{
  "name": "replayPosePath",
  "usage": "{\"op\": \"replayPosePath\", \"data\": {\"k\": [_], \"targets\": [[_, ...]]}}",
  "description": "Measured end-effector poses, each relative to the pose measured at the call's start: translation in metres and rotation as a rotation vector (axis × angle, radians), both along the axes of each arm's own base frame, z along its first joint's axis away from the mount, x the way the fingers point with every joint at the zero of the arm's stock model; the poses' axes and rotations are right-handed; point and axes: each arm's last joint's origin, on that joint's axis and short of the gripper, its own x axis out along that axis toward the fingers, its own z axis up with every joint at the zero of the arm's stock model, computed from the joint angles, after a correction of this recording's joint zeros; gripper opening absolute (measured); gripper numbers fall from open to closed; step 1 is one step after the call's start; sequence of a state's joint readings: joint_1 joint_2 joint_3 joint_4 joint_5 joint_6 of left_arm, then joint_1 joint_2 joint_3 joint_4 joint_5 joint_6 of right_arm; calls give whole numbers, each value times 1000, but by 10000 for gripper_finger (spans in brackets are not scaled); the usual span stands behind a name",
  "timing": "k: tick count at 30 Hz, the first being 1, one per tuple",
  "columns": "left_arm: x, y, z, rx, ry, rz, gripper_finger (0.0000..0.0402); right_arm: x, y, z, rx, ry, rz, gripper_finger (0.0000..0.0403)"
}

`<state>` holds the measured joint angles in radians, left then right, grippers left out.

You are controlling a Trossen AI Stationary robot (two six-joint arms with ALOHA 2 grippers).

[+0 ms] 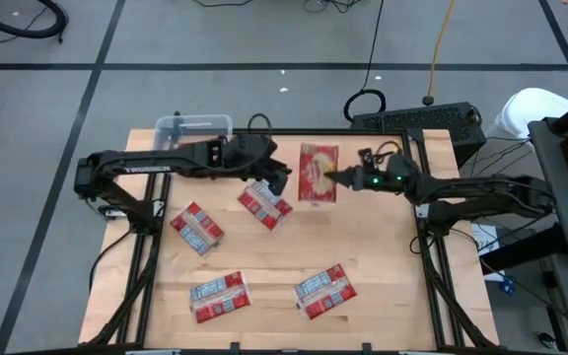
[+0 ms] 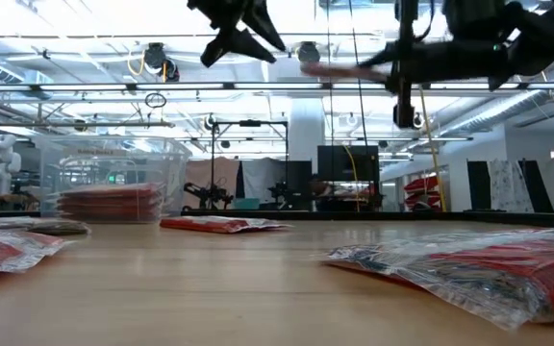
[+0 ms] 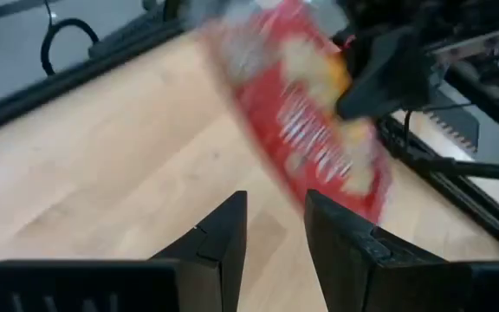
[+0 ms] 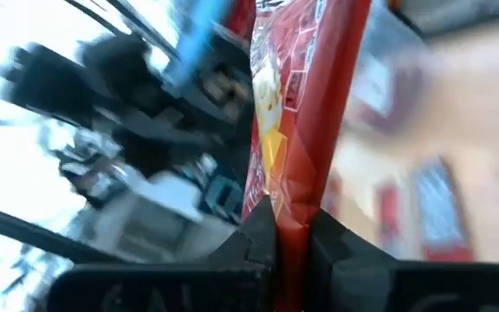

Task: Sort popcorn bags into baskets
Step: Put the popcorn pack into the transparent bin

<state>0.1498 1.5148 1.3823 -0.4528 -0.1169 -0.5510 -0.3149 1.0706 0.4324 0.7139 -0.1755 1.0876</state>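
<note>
So 1 popcorn bag (image 1: 319, 174) is held up off the table, pinched at its edge by the right gripper (image 1: 338, 178), fingers clamped together on it. The left gripper (image 1: 282, 177) is moving just beside it, fingers partly apart, nothing held. The clear basket (image 1: 193, 126) is well apart at the far left corner, so a handover probably gets done best if the bag is kept level and gripped before release.

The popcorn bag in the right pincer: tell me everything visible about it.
The popcorn bag is a flat, glossy red packet with a yellow-cream popcorn picture facing up. The right pincer is shut on one edge, its fingers squeezing the crinkled film. It hangs clear above the table, held roughly level, near the far edge, between the two arms. The left pincer is close by but not touching it.
</note>
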Motion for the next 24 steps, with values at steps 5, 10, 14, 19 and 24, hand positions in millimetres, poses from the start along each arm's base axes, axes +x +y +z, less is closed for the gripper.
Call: {"op": "replayPosePath", "data": {"k": [5,10,14,19,24], "targets": [[-3,0,23,42,-163,-20,123,-1,-2,29,-111,-132,-87,9],[4,-6,44,72,-380,-40,156,1,-4,56,-268,-216,-154,9],[5,-8,49,69,-440,-4,213,1,-5,72,-370,-269,-203,9],[5,-7,48,87,-425,27,274,-2,-6,82,-453,-335,-277,9],[5,-5,47,116,-416,22,289,-3,-5,83,-529,-332,-296,9]]}}
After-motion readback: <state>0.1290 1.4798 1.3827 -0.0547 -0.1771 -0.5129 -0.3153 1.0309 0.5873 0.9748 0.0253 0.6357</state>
